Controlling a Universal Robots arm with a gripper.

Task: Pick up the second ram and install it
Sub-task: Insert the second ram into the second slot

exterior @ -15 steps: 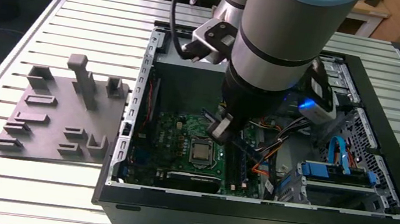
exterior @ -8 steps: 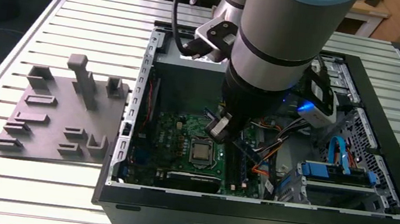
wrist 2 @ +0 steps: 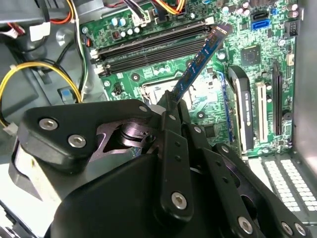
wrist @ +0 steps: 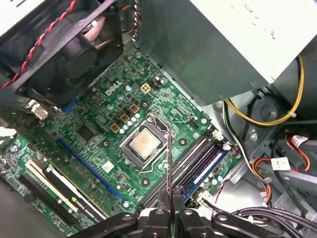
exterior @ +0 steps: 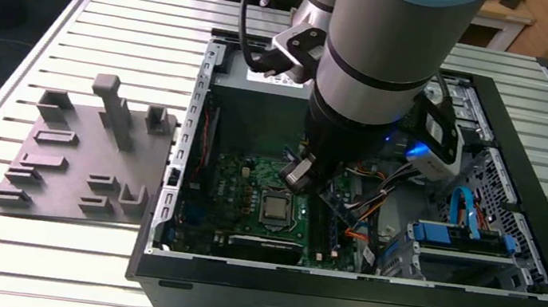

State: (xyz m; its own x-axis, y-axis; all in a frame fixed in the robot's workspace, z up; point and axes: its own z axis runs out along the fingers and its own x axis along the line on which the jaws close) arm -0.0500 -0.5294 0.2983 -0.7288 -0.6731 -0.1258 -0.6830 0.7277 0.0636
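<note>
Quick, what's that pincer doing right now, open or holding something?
Pincer: shut, holding the second ram over the motherboard.

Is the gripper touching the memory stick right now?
Touching. In the second wrist view the memory stick juts out from between the shut jaws of the gripper, which clamp its near end.

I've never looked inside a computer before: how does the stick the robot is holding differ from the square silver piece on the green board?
The ram is long, narrow and dark; the processor is square and silver. The ram is clamped in the gripper and held on edge over the motherboard; the processor lies flat on it. Both are inside the open case.
</note>
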